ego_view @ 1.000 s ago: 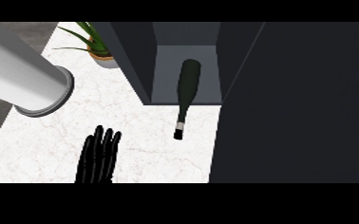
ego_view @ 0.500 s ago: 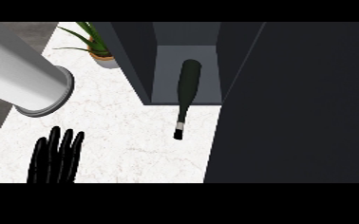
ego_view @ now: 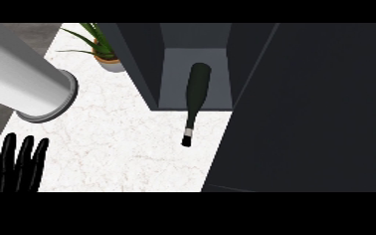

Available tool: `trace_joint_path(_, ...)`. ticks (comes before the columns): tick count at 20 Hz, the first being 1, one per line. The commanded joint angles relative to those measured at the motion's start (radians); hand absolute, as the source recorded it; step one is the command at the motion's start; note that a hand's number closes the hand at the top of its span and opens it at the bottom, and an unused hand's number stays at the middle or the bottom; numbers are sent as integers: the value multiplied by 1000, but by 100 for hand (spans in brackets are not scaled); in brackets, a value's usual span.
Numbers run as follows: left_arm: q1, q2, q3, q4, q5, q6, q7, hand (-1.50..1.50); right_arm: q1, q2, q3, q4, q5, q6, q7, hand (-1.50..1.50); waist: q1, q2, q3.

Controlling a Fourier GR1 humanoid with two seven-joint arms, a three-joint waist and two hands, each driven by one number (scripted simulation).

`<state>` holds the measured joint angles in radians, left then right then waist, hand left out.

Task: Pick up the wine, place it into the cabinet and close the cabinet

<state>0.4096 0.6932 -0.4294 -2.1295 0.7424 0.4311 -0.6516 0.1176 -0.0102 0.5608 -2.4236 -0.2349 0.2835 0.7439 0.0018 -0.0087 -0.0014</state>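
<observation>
White marbled counter [ego_view: 132, 144] fills the lower left, with a dark cabinet [ego_view: 192, 64] standing open at its far edge; the wine bottle [ego_view: 195, 99] lies on its side, body inside the cabinet, neck and cap jutting out over the counter; so the placing looks nearly done and the closing is what remains, I'd judge. One black hand [ego_view: 21, 162] shows at the counter's near-left corner, fingers straight and holding nothing; which hand it is I cannot say. The big dark door [ego_view: 301, 109] stands open at the right; swinging it shut calls for the neck to be nudged inside first. A potted plant [ego_view: 103, 55] and a grey cylinder [ego_view: 33, 89] crowd the left edge; the middle lies open.
</observation>
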Motion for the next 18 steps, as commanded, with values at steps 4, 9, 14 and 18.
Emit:
trace_joint_path(4, 61, 95, 194, 9, 105, -125, 26, -150, -52, 10, 269, -117, 167, -141, 21, 150, 0, -3, -1)
trace_joint_path(9, 68, 78, 239, 67, 136, -205, 14, -150, -76, 10, 434, -76, 305, -291, -22, 150, -11, -3, -1)
trace_joint_path(14, 103, 114, 297, 96, 171, -301, 29, -150, -182, 9, 450, 37, 344, -396, -92, 150, 8, -1, -2)
trace_joint_path(18, 97, 111, 313, 17, 184, -270, 72, -150, -307, 7, 450, 11, 380, -482, -6, 150, 11, 0, -1)
